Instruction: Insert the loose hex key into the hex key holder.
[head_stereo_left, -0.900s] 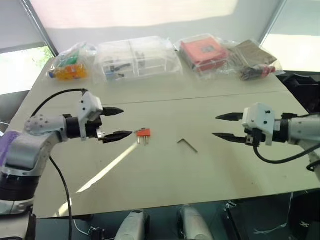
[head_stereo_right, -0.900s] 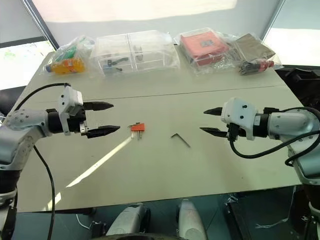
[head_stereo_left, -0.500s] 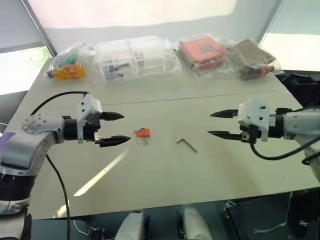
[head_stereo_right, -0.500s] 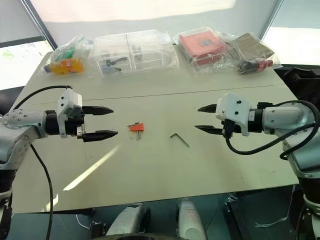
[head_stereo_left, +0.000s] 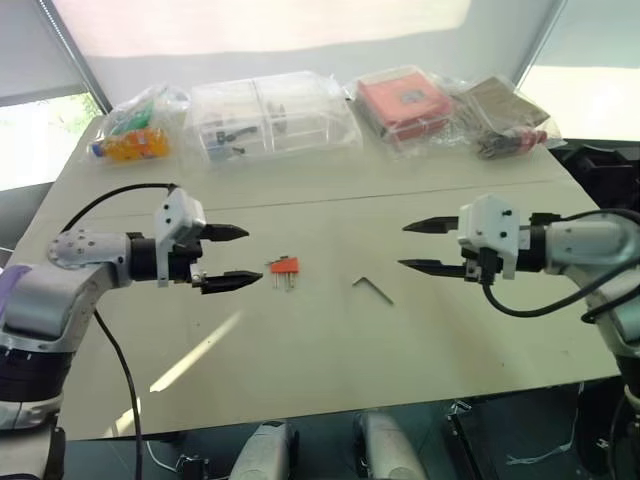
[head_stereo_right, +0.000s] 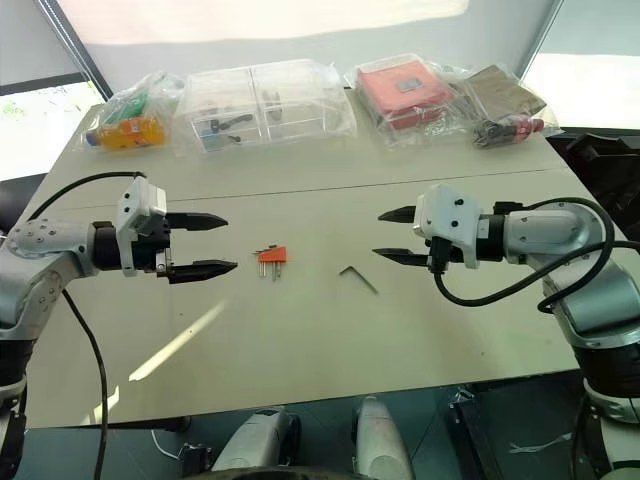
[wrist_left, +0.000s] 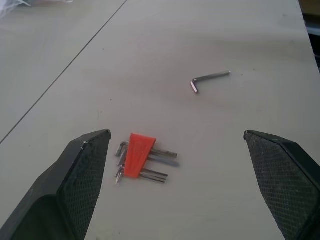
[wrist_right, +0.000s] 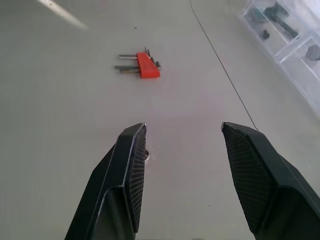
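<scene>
Fingers of the right gripper (head_stereo_right: 378, 234) stand apart and empty above the worktop (head_stereo_right: 300, 330), pointing toward the loose hex key (head_stereo_right: 358, 278), which lies flat just ahead of the tips and a little nearer the front edge. The left gripper (head_stereo_left: 240, 257) is spread wide, also empty, with its fingers well above and short of the hex key holder (head_stereo_left: 286, 266), not touching it. The holder lies flat between the two grippers, its short keys fanned out toward the front edge.

The step in hand looks like the approach to both pieces. The key is thin and flush with the surface, so the right gripper probably needs to come down steeply, straddle the long leg and close low. The left gripper should take the orange body squarely, leaving the open slot side free.

Room is generous: the middle of the worktop is bare around both pieces. The clear box (head_stereo_left: 275, 115) and the bagged goods (head_stereo_left: 410, 102) sit well apart along the far edge, and the front edge is not close.
</scene>
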